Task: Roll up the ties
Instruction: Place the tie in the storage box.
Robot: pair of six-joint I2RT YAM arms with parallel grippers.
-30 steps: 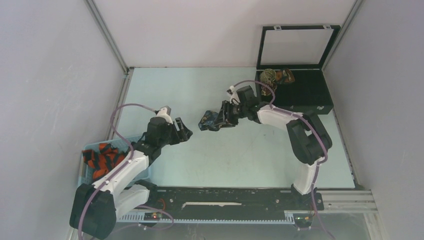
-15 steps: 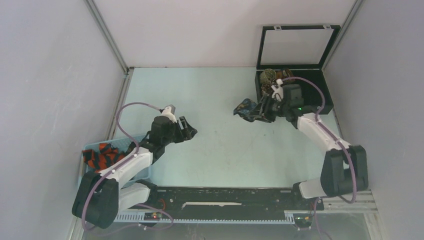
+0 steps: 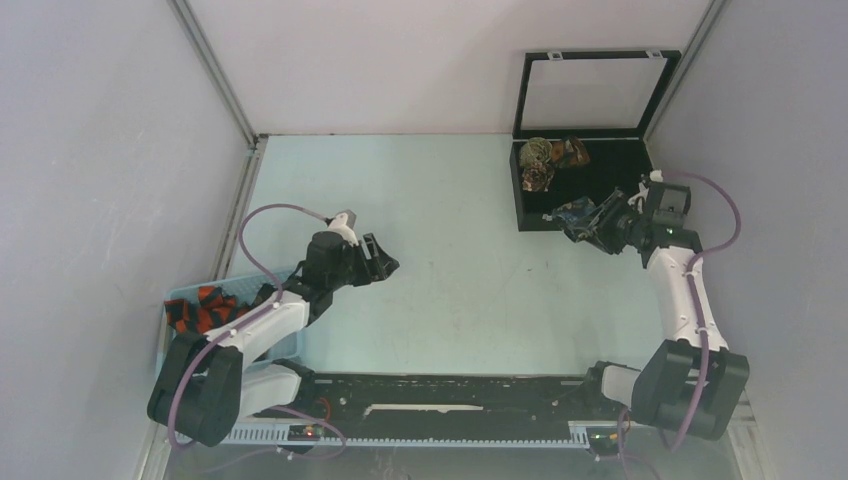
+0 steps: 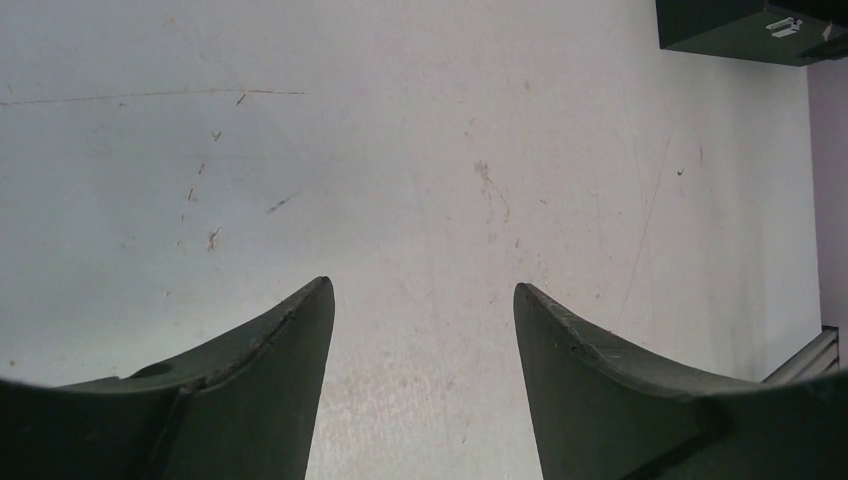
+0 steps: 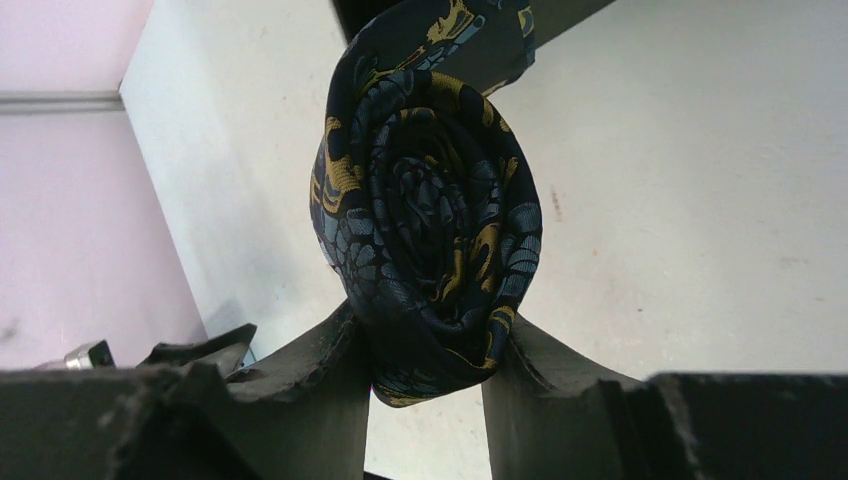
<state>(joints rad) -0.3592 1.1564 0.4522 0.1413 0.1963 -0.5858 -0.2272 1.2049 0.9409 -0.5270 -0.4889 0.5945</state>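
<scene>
**Right arm at the case edge with a rolled tie; left arm empty over open table**

Edges and room: the pale green table (image 3: 450, 300) is bare across its middle, and that is where you have free space. The black open-lidded display case (image 3: 625, 172) sits at the far right corner, close to the right side wall. Small coiled ties (image 3: 541, 153) lie in its far left corner. A light blue plastic basket (image 3: 243, 281) sits at the near left edge against the left wall. It holds loose orange-red and black ties (image 3: 206, 309).

Right arm: it rises from its near right base and runs close along the right wall, with the wrist turned left. Your right gripper (image 3: 588, 218) is at the middle of the case's near edge. Its fingers are pinched on the dark navy rolled tie with yellow and blue pattern (image 5: 430, 220). The coil stands on edge between the pads, its spiral facing the wrist camera. I cannot tell whether it touches the case wall.

Left arm: it reaches from its near left base past the basket's right rim, pointing right. Your left gripper (image 4: 420, 300) is spread wide over bare table, with nothing between its fingers.
</scene>
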